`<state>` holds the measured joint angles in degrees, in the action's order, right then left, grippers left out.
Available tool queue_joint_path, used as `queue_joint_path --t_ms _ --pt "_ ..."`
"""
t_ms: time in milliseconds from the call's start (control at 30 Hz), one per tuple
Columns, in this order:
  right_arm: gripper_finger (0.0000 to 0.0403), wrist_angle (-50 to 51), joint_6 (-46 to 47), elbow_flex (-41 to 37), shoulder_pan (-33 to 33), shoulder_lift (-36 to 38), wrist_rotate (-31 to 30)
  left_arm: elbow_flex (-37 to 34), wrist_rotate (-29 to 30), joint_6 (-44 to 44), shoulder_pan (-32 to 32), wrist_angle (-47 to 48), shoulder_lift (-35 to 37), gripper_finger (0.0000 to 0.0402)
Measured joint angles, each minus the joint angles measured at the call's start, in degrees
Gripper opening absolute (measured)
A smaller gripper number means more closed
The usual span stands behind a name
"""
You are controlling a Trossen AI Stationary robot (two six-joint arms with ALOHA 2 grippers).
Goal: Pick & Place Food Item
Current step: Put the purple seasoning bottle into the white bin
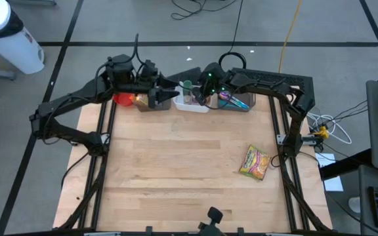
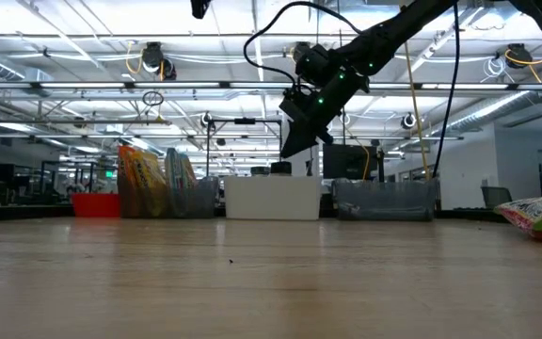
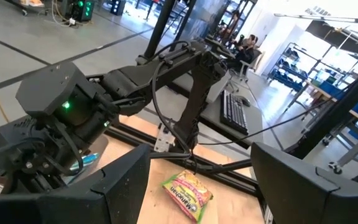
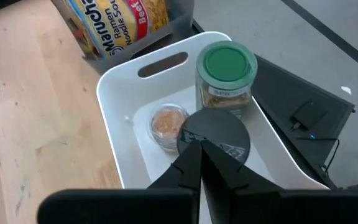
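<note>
Two grippers sit at the top centre of the high view, above the row of bins. Right gripper point(image 4: 202, 155) poised over the white bin point(image 4: 114, 106), above its rim in the low view, fingers pressed together tip to tip and gripping nothing. Left gripper point(image 1: 170, 95) parked just to the left over the grey bin point(image 1: 151, 105), fingers spread wide and empty. Inside the white bin, in the centre of the right wrist view: a jar with a green lid point(image 4: 227, 65), a small clear jar of orange contents point(image 4: 167, 122) and a round black lid point(image 4: 219, 134), all packed close together. Well apart, at the lower right of the high view, a ramen packet point(image 1: 254, 162) lying flat on the bare table point(image 1: 176, 164). Hard to tell which of these counts as the food item; judging by the right gripper's place, probably one from the white bin. To do this step well: open the fingers before descending, never after, since shut tips would only knock the jars over. Centre on one jar alone, most likely the green-lidded one, as the tallest and the clearest of its neighbours. Turn the wrist so that one finger drops on each side of it without touching the bin wall or the black lid. Descend straight, close below the lid, lift vertically until clear of the rim. Keep away from the left gripper close alongside.
</note>
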<state>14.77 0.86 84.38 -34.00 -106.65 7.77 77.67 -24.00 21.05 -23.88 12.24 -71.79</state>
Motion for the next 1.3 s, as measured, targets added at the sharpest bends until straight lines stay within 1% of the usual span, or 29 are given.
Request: queue_joint_path --t_ms 200,400,567,1000,1300 --pt "0.0000 0.2 0.0 0.0 0.0 -0.5 0.1 0.0 0.0 0.0 0.1 -0.1 -0.3 0.0280" --pt "0.0000 0.2 0.7 0.1 0.0 -1.8 2.8 0.0 0.0 0.1 0.1 -0.5 -0.3 0.0280" --pt "0.0000 -0.1 0.7 0.1 0.0 -1.9 2.9 0.0 -0.1 0.1 0.1 -0.5 -0.3 0.0280" --pt "0.0000 3.0 1.2 0.1 -0.5 -1.9 2.8 0.0 -0.1 0.1 0.2 -0.5 -0.3 0.0280" --pt "0.0000 1.3 3.0 -3.9 -0.5 -2.3 3.0 0.0 -0.1 0.1 0.2 -0.5 -0.3 0.0280"
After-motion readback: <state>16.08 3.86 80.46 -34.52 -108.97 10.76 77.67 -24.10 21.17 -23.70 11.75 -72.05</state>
